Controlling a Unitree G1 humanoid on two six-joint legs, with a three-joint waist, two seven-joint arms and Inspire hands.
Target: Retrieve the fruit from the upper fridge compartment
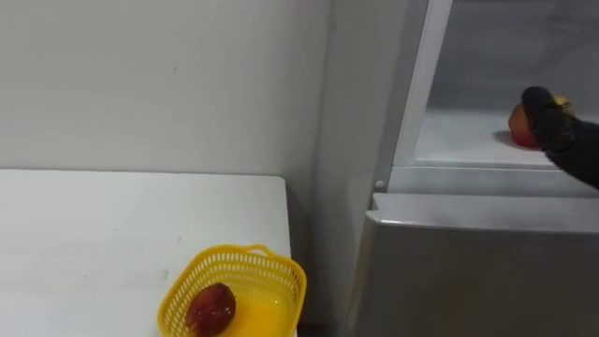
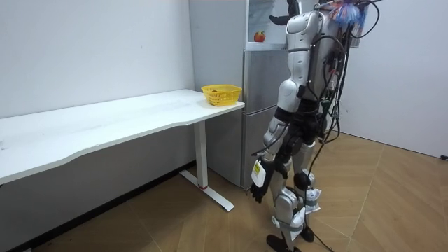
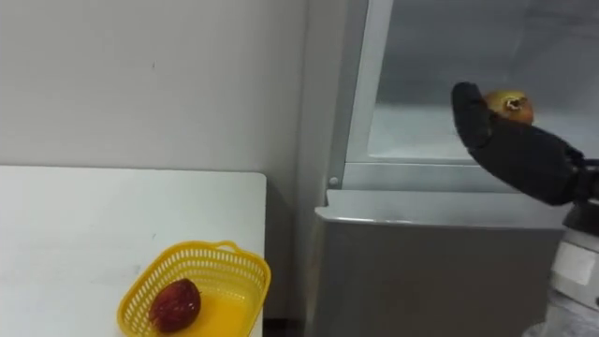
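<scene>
At the eye views' upper right we see the right hand over the fruit in the upper fridge; we cannot tell if it grips. The room view, lower centre, adds the left hand hanging low, state unclear

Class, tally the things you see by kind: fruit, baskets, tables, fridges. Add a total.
Fruit: 2 (dark red fruit, red-yellow fruit)
Basket: 1
Table: 1
Fridge: 1
Total: 5
</scene>
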